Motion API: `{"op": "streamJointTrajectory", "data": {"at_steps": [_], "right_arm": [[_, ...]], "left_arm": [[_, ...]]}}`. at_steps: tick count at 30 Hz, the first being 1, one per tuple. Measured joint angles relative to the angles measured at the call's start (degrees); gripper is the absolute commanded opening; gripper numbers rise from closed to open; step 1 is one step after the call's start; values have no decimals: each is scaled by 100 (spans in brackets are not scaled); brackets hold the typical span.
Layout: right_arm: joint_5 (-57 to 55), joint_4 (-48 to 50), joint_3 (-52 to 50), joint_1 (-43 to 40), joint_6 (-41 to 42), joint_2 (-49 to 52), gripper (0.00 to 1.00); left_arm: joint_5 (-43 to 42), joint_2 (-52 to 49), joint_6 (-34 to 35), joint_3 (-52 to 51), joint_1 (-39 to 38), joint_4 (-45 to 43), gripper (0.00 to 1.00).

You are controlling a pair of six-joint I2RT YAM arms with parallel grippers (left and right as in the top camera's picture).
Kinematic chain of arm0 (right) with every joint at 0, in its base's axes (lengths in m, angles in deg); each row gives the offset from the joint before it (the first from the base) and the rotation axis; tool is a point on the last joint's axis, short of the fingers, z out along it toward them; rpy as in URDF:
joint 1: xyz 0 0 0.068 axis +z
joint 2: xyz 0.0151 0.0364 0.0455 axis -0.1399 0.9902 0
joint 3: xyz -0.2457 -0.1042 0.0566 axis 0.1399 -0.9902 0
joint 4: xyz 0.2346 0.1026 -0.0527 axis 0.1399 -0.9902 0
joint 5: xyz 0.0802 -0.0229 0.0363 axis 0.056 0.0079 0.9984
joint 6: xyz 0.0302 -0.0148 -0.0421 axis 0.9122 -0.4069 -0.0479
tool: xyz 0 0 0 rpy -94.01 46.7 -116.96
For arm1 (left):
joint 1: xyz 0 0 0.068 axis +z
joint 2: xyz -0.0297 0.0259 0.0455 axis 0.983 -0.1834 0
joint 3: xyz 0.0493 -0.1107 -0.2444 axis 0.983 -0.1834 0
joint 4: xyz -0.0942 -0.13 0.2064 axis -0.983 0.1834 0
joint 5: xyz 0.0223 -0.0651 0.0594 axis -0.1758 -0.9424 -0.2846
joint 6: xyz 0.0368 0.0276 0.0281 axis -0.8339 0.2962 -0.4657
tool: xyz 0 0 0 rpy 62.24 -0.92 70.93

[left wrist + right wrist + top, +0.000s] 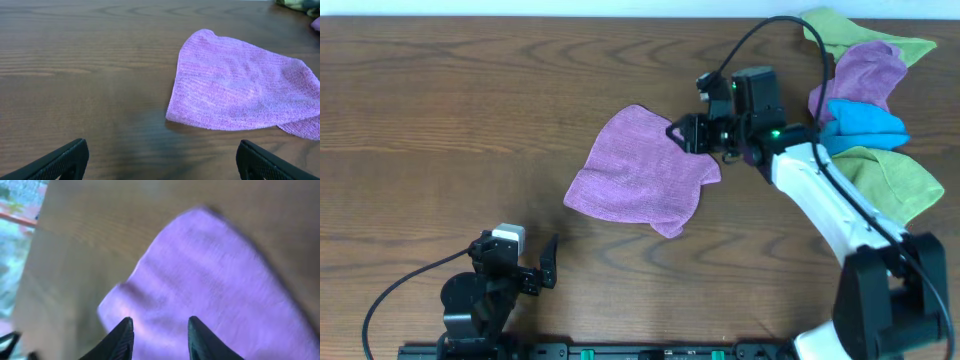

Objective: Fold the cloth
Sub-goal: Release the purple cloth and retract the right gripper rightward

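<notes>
The soft, square purple cloth is laid rumpled in the middle of the brown wooden desk. The right pincer is seen partly open over its edge, with nothing held. The left pincer is opened wide, well apart. If the bumps are not smoothed, a crooked fold could be made.

surface: dark brown wood-grain table | light: soft sheen | beyond edge: blurred bluish patch
</notes>
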Motion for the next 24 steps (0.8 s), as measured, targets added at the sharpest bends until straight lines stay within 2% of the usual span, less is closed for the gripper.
{"op": "streamJointTrajectory", "data": {"at_steps": [5,7,13,15,18,21,24], "right_arm": [[-251,-1644,9,-22,127,-61,51],[-339,-1969,9,-22,138,-61,52],[-466,-2605,9,-153,76,-208,64],[-741,-2927,2,-195,7,-595,69],[-1130,-3202,-4,-195,-48,-1550,72],[-1344,-3073,-280,-195,-105,-2682,79],[-1456,-2859,-966,-195,-111,-3718,83]], "left_arm": [[0,0,0,0,-2,0,95],[0,0,0,0,0,0,95],[-2,2,0,0,0,2,95],[0,0,0,0,0,-2,95],[2,0,0,0,0,0,95],[2,0,0,0,0,0,95],[-2,2,0,0,0,2,96]]}}
